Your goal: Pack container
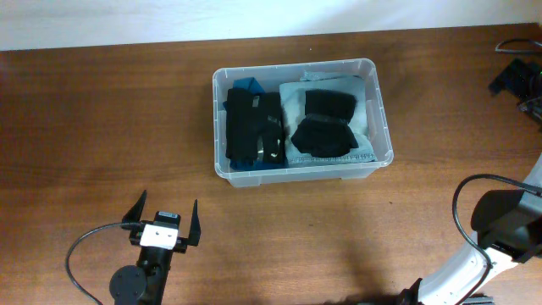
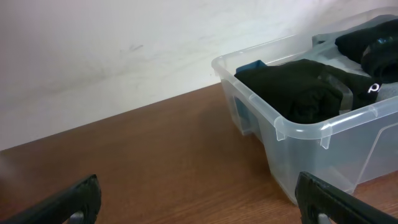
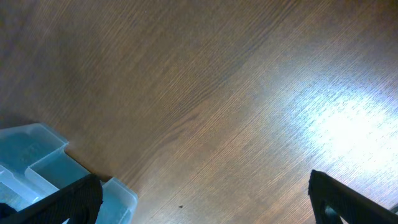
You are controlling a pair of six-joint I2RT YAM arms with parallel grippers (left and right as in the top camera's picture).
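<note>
The container (image 1: 378, 93) is a clear plastic bin at the middle of the wooden table. It holds folded black garments (image 1: 251, 127) on the left and light blue cloths (image 1: 292, 100) with more black pieces (image 1: 325, 125) on the right. My left gripper (image 1: 165, 219) is open and empty, low over the table to the front left of the bin. In the left wrist view its fingers (image 2: 199, 186) frame bare wood, with the container (image 2: 298, 127) ahead on the right. My right gripper (image 3: 205, 186) is open and empty above bare table.
A corner of clear bluish plastic (image 3: 37, 155) shows at the lower left of the right wrist view. The right arm (image 1: 504, 220) and its cable stand at the front right. Black gear (image 1: 518, 80) sits at the table's far right edge. A white wall runs along the back.
</note>
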